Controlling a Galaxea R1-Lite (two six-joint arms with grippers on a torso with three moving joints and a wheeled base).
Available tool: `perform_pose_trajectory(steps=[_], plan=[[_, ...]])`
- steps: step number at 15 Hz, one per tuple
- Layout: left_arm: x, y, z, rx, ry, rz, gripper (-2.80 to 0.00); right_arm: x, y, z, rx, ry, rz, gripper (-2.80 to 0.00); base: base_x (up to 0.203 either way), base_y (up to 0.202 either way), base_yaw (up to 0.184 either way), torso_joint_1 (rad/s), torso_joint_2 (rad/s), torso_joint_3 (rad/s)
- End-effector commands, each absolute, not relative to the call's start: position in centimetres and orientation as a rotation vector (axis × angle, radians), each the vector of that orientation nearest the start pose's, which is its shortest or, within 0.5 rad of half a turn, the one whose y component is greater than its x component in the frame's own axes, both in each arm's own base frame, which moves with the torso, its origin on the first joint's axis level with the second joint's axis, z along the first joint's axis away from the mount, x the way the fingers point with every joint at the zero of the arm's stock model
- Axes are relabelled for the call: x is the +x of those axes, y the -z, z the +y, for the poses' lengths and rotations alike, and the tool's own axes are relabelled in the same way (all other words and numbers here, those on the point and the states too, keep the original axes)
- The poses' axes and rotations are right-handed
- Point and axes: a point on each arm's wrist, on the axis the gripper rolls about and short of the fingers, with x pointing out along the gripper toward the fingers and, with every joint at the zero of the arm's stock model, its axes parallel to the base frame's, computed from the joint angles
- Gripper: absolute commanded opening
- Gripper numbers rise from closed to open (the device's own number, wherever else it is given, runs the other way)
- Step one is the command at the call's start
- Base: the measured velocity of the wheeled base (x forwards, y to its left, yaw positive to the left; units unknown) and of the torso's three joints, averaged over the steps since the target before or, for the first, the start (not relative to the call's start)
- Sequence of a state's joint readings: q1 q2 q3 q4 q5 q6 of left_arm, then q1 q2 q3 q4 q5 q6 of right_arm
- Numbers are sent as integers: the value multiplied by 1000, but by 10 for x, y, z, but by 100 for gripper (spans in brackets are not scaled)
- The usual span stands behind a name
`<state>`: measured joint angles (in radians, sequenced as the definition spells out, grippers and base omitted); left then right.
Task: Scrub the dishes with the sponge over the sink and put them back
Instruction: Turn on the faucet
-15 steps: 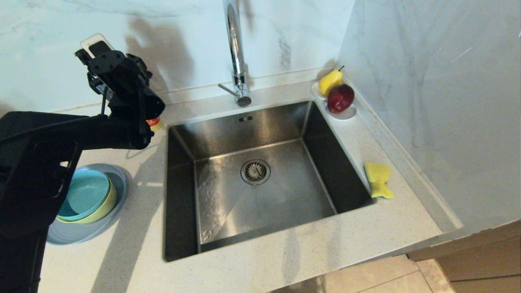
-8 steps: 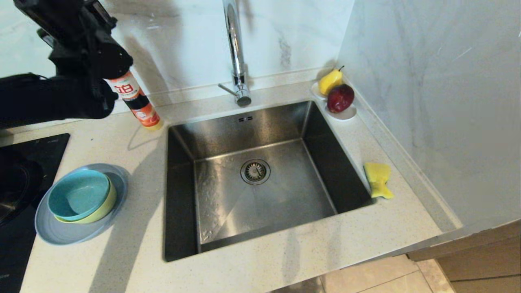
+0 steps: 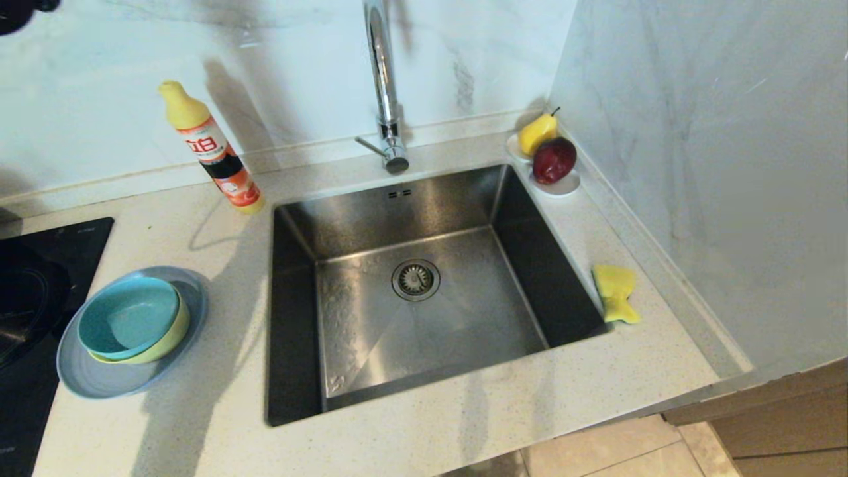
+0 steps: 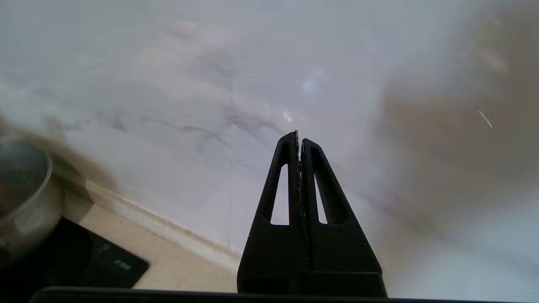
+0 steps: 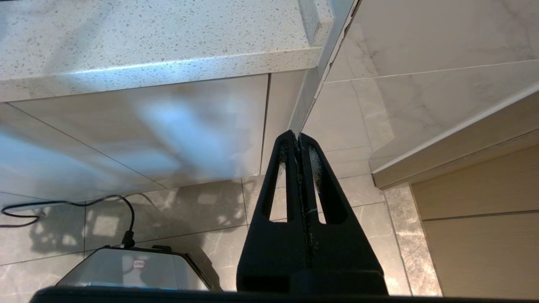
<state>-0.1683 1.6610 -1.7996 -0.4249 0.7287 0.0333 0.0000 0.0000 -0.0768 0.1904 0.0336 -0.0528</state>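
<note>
Dishes stacked left of the sink, sponge on the right, both grippers closed on nothing.

On the counter's left the teal-blue bowl (image 3: 127,318) sits nested in the yellow-green bowl (image 3: 173,336) on the grey-blue plate (image 3: 99,383); a dish-soap bottle (image 3: 211,149) stands behind. The steel sink (image 3: 424,291) lies in the middle, the yellow sponge (image 3: 616,291) just right of its rim. The left gripper (image 4: 299,136) faces the marble wall, fingers pressed together. The right gripper (image 5: 298,139) hangs below the counter's edge, fingers together too.
</note>
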Motion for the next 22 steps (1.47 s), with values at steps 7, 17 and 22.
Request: perform_pose_trajectory(steps=[7,17,22], plan=[[64,-432,-9,-31,79,-317,-280,-30,-77,1,-52,-37,113,-280,0,0,0,0,0,0],[-2,-255,-3,1,140,20,-280,-30,-77,1,-52,-37,113,-280,0,0,0,0,0,0],[-17,-201,-2,3,100,70,-280,-30,-77,1,-52,-37,113,-280,0,0,0,0,0,0]])
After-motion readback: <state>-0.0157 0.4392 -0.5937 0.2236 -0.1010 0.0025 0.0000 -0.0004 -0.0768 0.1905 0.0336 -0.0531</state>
